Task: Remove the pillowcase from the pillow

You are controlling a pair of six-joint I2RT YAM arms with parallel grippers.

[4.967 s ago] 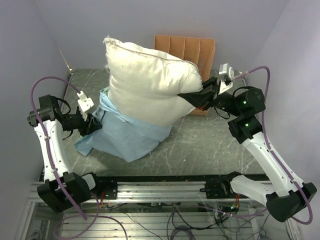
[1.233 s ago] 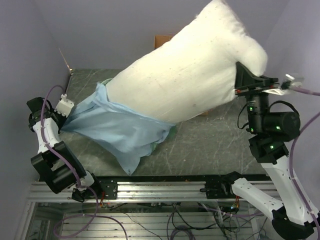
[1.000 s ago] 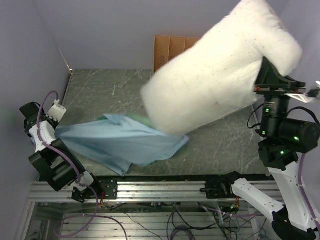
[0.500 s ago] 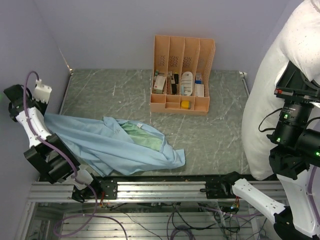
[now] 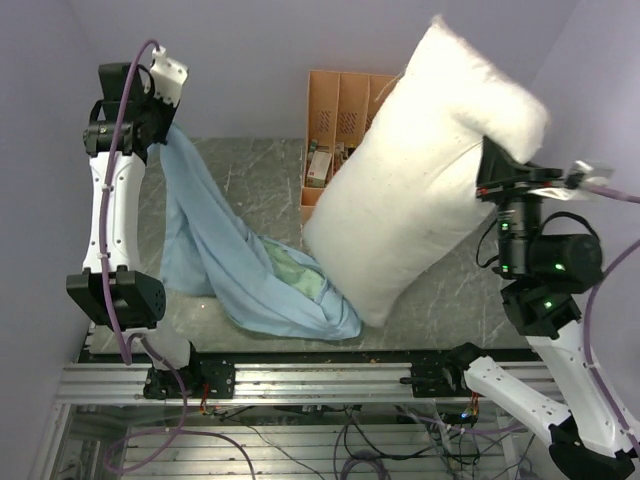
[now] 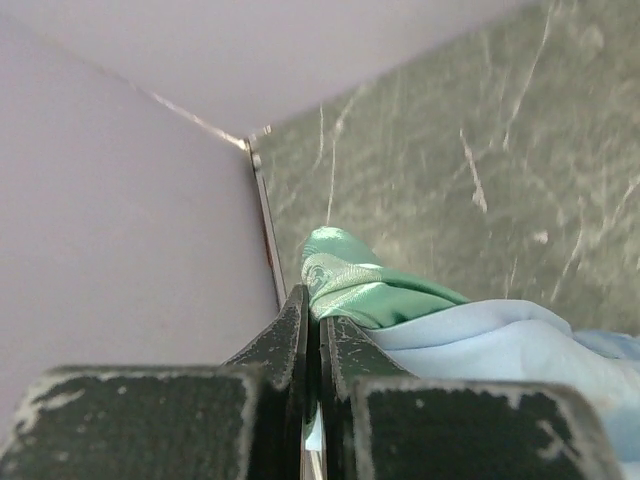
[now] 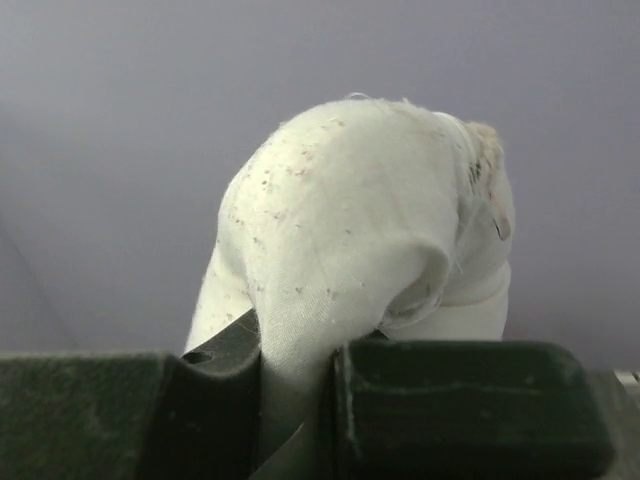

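Two pincers (image 6: 312, 312) (image 7: 292, 355), one pillow (image 5: 420, 190), one pillowcase (image 5: 215, 250)

Table top (image 5: 250, 170): dark grey-green, marbled, marked with pale scratches. An orange file rack (image 5: 335, 100) stands toward its far side, with small boxes (image 5: 318, 160) in the compartments. A plain lilac back wall (image 5: 260, 50) rises behind the rack, and matching side walls (image 5: 40, 150) stand to either side. Nearer than the rack, past the table edge, is an aluminium rail (image 5: 320, 378) with loose cables (image 5: 350, 440) beneath. The light is soft and even.
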